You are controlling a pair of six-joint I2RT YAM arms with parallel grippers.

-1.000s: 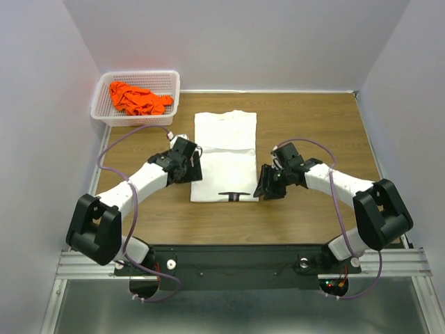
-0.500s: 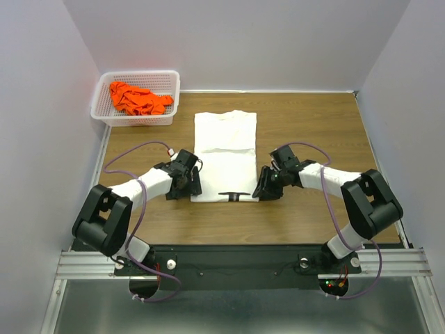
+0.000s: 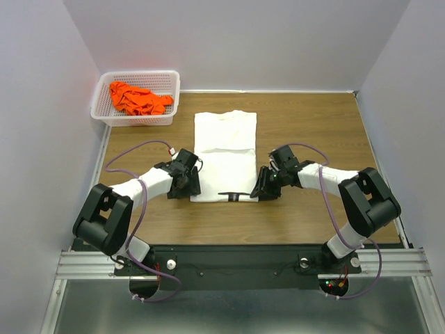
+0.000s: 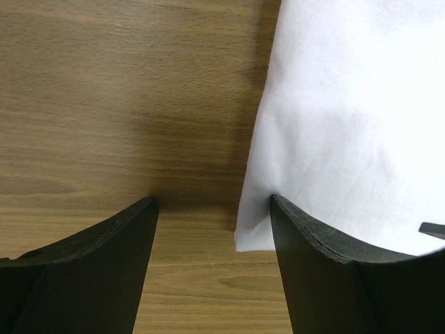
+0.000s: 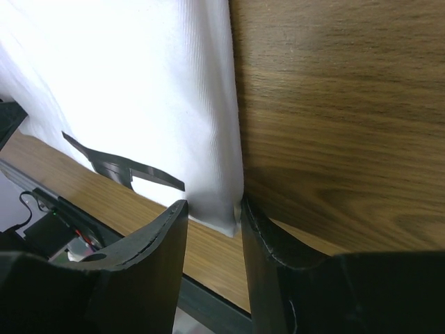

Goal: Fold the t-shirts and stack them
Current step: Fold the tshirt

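The desk [image 3: 313,125] and the white t-shirt [image 3: 224,139] on it lie as they did a second ago: the shirt is in the middle, already folded into a long narrow rectangle running away from the arms. The arms are what changed. The left arm [image 3: 142,184] has slid from halfway along the shirt's left edge down to its near-left corner, and the right arm [image 3: 316,174] has nudged inward to the near-right corner. This looks like the set-up for lifting the near end and folding it over the far half. Broad bare wood lies to the right of the shirt and a strip lies beyond its far edge, so carrying it forward should be unobstructed. The basket [image 3: 101,111] holding the orange t-shirt [image 3: 139,99] sits well apart at the far-left corner. Behind the near hem there is only a modest band of desk before its edge. The left jaws are spread, one finger [image 4: 327,278] on the cloth and the other on wood, with the corner between them. The right jaws are drawn narrow around their corner, but I cannot tell whether they are gripping it yet.
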